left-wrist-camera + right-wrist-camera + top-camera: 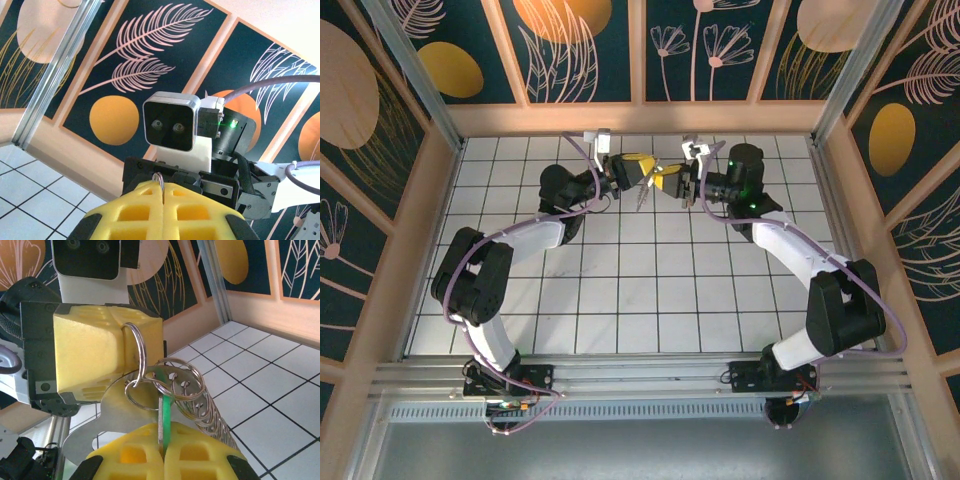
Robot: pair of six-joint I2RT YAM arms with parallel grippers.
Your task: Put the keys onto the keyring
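Both arms meet above the far middle of the table. My left gripper (642, 172) (162, 194) is shut on the keyring (160, 180), a thin silvery wire loop that sticks out between its yellow foam fingers (100, 355). My right gripper (670, 182) (163, 442) is shut on a key with a green head (165, 412), held edge-on just under the keyring (140, 347). A small split ring (142, 392) at the key's head hooks round that loop. A string of several silvery rings (202, 400) hangs beside it. Something thin and silvery (640, 200) dangles below the grippers.
A flat silvery plate (112, 415) hangs behind the key. White tiled floor (640, 290) lies below, walled by wooden-framed patterned panels (580, 50). The right arm's wrist camera (170, 127) faces my left gripper at close range.
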